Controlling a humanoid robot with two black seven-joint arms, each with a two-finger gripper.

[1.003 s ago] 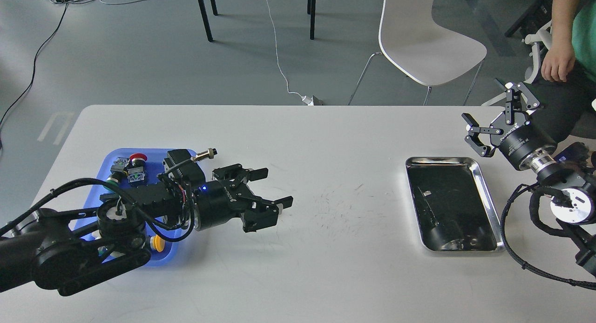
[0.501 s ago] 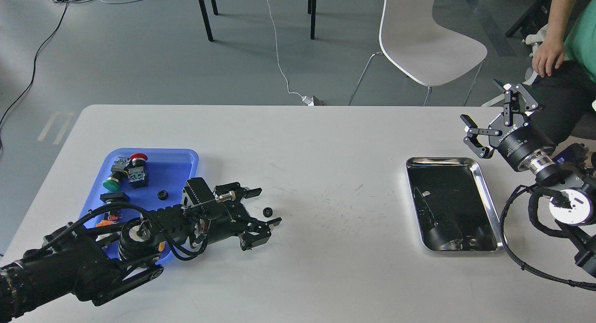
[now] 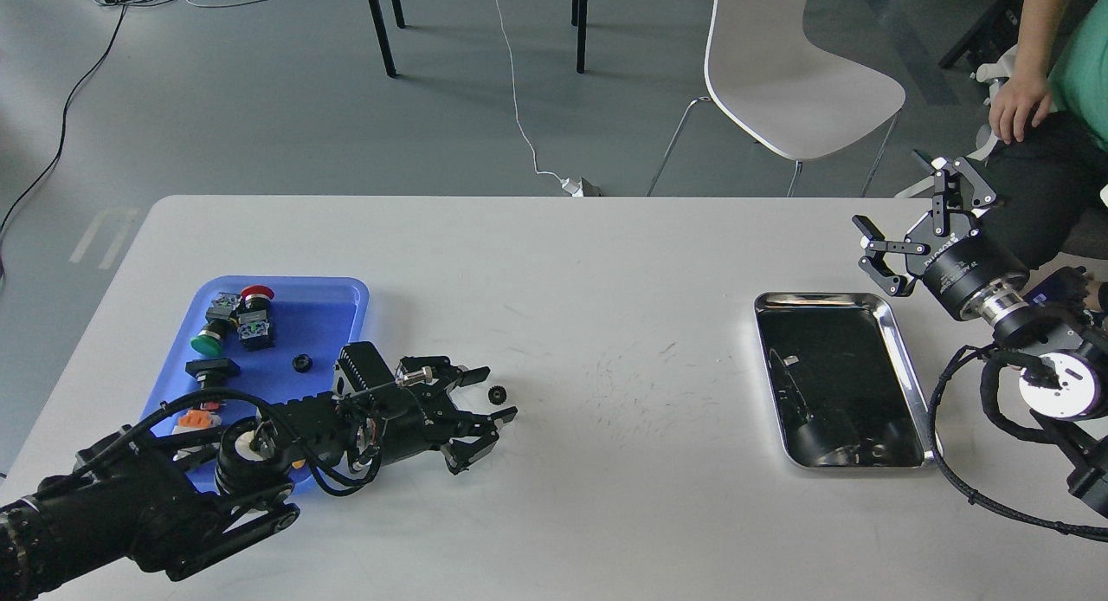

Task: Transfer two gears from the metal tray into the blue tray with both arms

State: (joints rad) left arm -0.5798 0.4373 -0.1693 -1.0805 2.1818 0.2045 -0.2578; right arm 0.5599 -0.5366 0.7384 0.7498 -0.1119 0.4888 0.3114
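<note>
One small black gear (image 3: 302, 363) lies in the blue tray (image 3: 342, 294) at the left. A second gear (image 3: 497, 395) lies on the white table, right of the blue tray, between the open fingers of my left gripper (image 3: 492, 396). The fingers stand apart on either side of it. The metal tray (image 3: 905, 367) at the right shows only its dark mirror bottom, with no gear in it. My right gripper (image 3: 902, 222) is open and empty, raised past the metal tray's far right corner.
Several colour-capped push buttons (image 3: 234, 317) lie in the blue tray's left part. A white chair (image 3: 779, 73) stands behind the table. A seated person (image 3: 1047, 81) is at the far right, close to my right arm.
My left arm has dropped low and shifted slightly over the blue tray, uncovering one gear in the tray and one on the table. My right gripper has barely moved.
</note>
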